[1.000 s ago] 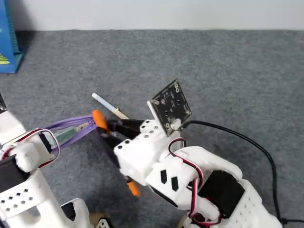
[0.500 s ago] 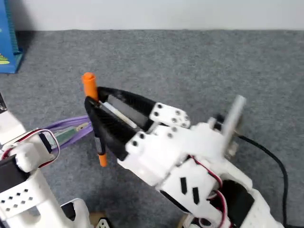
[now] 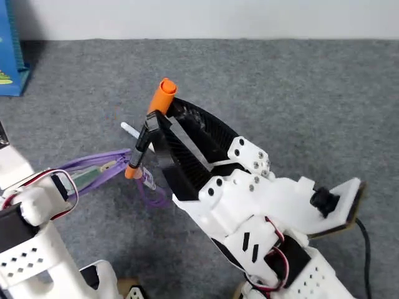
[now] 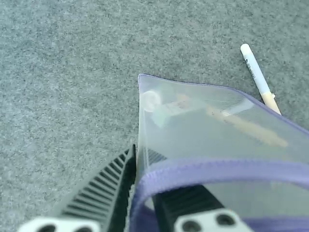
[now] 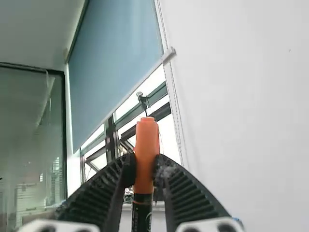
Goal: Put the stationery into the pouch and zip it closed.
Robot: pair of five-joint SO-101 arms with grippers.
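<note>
My right gripper [image 3: 151, 123] is shut on an orange-capped black marker [image 3: 147, 134], held above the carpet and tilted. Its cap [image 3: 163, 94] points up and away; its lower orange end [image 3: 132, 170] hangs over the mouth of the purple-edged clear pouch [image 3: 93, 169]. In the right wrist view the marker [image 5: 144, 145] stands between the shut fingers [image 5: 111, 193], aimed at a window with a blind. My left gripper [image 4: 142, 166] is shut on the pouch's purple rim [image 4: 212, 169]; the pouch [image 4: 203, 125] holds a few small items. A white pen [image 4: 257, 76] lies on the carpet just beyond the pouch, also visible [image 3: 132, 132] beside the marker.
A blue box [image 3: 10, 59] stands at the far left back corner. A black cable [image 3: 365, 246] trails behind the right arm. Grey carpet [image 3: 299, 99] covers the table, with open room at the back and right.
The right arm lifted the marker off the carpet, swung it upright, then shifted it right and tilted it with its lower end over the pouch. The left arm kept still.
</note>
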